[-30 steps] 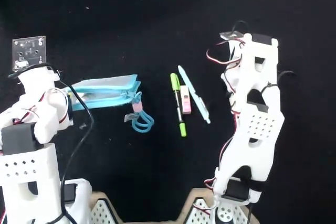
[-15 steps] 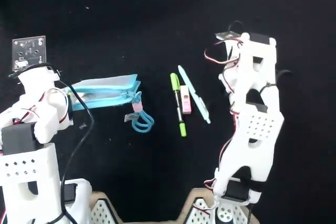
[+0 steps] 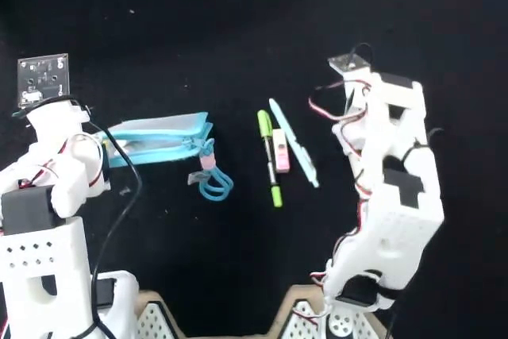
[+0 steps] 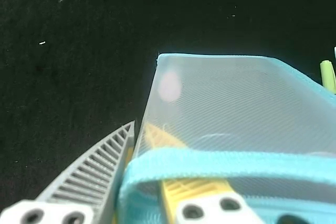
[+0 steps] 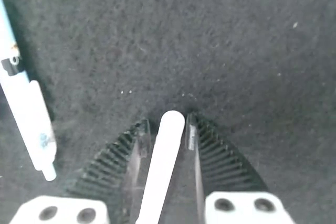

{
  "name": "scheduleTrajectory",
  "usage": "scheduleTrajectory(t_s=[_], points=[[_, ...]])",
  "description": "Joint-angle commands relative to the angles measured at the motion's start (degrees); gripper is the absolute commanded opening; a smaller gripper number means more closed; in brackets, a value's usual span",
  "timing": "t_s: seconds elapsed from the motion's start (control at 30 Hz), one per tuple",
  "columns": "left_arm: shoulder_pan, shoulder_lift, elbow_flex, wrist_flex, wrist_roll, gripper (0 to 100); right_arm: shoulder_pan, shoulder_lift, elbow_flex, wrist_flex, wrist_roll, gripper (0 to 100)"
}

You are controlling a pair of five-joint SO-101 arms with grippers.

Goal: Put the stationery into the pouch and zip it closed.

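Observation:
A light blue mesh pouch (image 3: 159,139) lies at the left, its mouth facing my left gripper (image 3: 109,151). In the left wrist view that gripper (image 4: 142,182) is shut on the pouch (image 4: 236,108) wall, with the grey finger outside and the yellow finger inside. A green highlighter (image 3: 268,156), a pink eraser (image 3: 280,151) and a light blue pen (image 3: 294,142) lie side by side mid-table. My right gripper (image 5: 165,124) hovers just right of the blue pen (image 5: 26,108) and is shut on a white stick (image 5: 161,153). In the high view the arm hides it.
A blue cord loop (image 3: 214,184) with a pink tag trails from the pouch's zip end. The black cloth (image 3: 238,37) is bare behind the stationery and to the right of the right arm (image 3: 393,196). The arm bases stand at the near edge.
The right arm has swung slightly right and toward the near edge. The left arm, pouch and stationery have not moved.

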Motion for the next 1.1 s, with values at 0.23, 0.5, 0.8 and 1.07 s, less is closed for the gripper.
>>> scheduleTrajectory(t_s=[0.23,0.5,0.8,1.07], points=[[-0.2,0.2,1.5,-0.3,-0.4,3,0.2,-4.6,0.0,3.4,-1.4,1.0],[-0.2,0.2,1.5,-0.3,-0.4,3,-2.6,-26.6,-1.4,16.4,-4.0,1.0],[-0.2,0.2,1.5,-0.3,-0.4,3,-7.5,-55.1,9.8,16.1,-7.7,1.1],[-0.2,0.3,1.6,-0.3,-0.4,3,-22.9,-80.0,14.1,15.6,-15.6,1.1]])
